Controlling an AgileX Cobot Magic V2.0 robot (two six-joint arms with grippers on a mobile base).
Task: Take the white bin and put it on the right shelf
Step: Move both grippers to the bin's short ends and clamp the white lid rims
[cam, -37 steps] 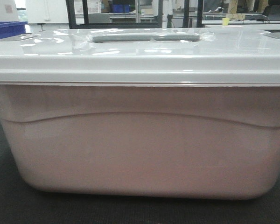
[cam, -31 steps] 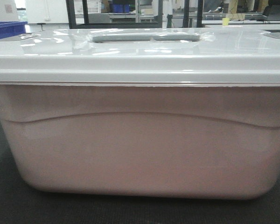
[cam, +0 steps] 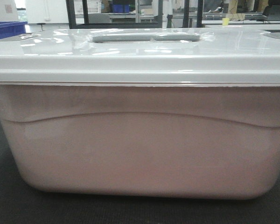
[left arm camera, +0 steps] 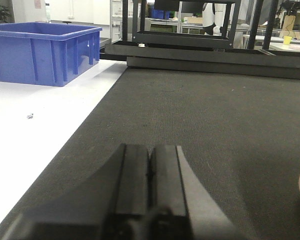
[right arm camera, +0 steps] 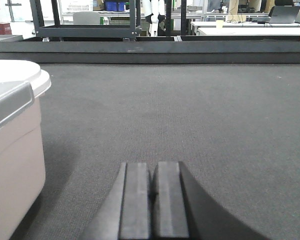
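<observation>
Fingers of my left gripper (left arm camera: 150, 155) and right gripper (right arm camera: 153, 172) are pressed together and empty, flanking the white bin (cam: 140, 149) without touching it. It sits on the dark mat (right arm camera: 215, 125); grasping, lifting and shelving are all left to do.

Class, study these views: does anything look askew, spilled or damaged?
Nothing stands out. The white bin sits level on the dark mat, its lid seated flat; the left hand and right hand are shut, clear of it.
</observation>
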